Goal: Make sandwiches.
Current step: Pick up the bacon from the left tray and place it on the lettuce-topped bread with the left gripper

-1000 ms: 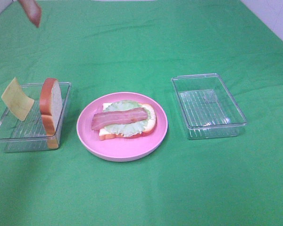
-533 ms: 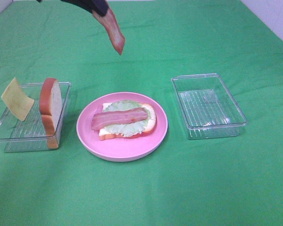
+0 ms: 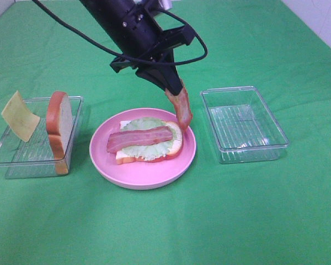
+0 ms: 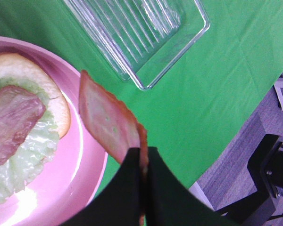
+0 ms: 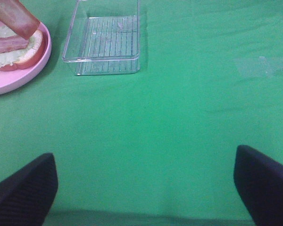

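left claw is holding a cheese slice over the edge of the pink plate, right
Not quite: the left claw holds a bacon strip, not cheese, over the edge of the pink plate. The exterior high view shows it.

Surface [image 3: 165, 232]: covered in wrinkled green cloth
Floor [image 4: 236, 150]: grey wood-grain planks beyond the surface's edge
Light: even, soft shadows
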Robot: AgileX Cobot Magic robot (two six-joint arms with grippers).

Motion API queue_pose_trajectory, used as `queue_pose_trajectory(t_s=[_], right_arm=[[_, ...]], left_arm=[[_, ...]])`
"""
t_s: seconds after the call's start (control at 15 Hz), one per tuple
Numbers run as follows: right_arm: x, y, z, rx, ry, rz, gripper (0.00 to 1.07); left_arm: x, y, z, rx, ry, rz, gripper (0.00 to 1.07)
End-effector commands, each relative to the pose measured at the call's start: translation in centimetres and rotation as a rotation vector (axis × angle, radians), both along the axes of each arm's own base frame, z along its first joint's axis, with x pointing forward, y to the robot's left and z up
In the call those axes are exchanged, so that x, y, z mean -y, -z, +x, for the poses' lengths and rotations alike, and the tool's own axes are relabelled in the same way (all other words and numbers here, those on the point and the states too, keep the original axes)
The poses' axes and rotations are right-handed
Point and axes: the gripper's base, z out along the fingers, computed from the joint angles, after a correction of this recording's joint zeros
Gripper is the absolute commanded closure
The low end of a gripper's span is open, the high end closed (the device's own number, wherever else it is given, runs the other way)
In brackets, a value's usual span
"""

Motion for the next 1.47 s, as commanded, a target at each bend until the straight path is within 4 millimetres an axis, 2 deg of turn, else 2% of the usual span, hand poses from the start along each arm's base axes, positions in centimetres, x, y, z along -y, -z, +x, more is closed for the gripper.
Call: queue_pose_trajectory(t_s=[0.07, 0.27, 0.47, 0.73, 0.87, 1.4, 1.47], right_arm=[[0.0, 0.1, -0.3, 0.036, -0.003, -0.002, 0.11], [0.0, 0.1, -0.3, 0.036, -0.003, -0.002, 0.11], [0.0, 0.1, -0.3, 0.036, -0.003, -0.002, 0.11], [0.0, 0.1, -0.3, 0.036, -0.003, -0.002, 0.11], [0.0, 0.1, -0.3, 0.036, -0.003, -0.002, 0.11], [0.0, 0.1, -0.3, 0.036, -0.003, -0.002, 0.11], [0.0, 0.1, -0.3, 0.036, -0.003, -0.002, 0.11]], left_arm=[[0.8, 1.7, -0.2, -0.052, 0.032, 0.006, 1.07], [0.8, 2.5, -0.1, -0.064, 0.032, 0.026, 1.07], [0.1, 4.3, 0.4, -0.043, 0.04, 0.138, 1.07], [-1.2, 5.2, 1.4, 0.038, -0.012, 0.308, 1.07], [-1.9, 5.4, 1.9, 0.084, -0.045, 0.382, 1.07], [-2.1, 5.5, 2.3, 0.115, -0.083, 0.407, 1.07], [-2.1, 5.5, 2.3, 0.117, -0.083, 0.406, 1.04]])
